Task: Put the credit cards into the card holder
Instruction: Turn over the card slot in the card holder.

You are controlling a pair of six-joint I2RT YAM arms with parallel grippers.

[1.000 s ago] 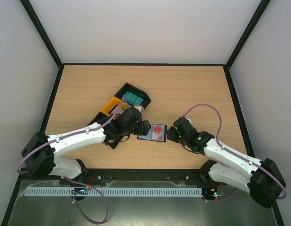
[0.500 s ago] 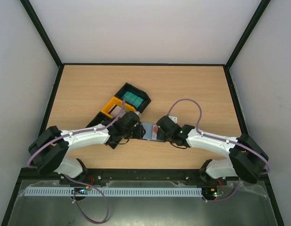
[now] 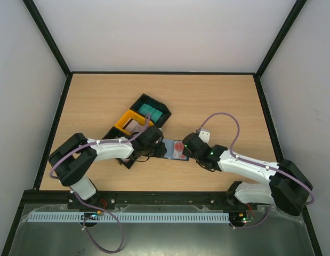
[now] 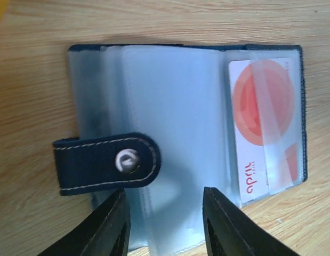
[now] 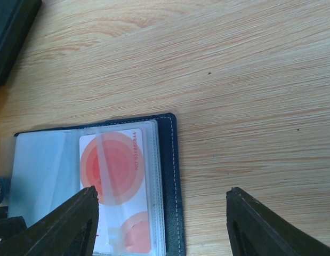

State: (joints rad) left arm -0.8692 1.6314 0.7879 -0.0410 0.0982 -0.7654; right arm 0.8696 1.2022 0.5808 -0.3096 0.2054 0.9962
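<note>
Looking from your left, the left claw (image 4: 163, 196) hangs over the clasp tab (image 4: 106, 162) side of the card holder (image 4: 180, 128). Its fingers are partly apart with clear sleeves (image 4: 165, 80) showing between them, and you cannot tell whether the tips touch. The card holder lies open on the surface (image 3: 218, 96), between both claws. One red-and-white credit card (image 4: 263, 122) sits in its right-hand sleeve. The right claw (image 5: 162, 194) stands wide apart astride the holder's right edge, gripping nothing. The left arm (image 3: 109, 149) hides part of the black tray (image 3: 139, 101).
</note>
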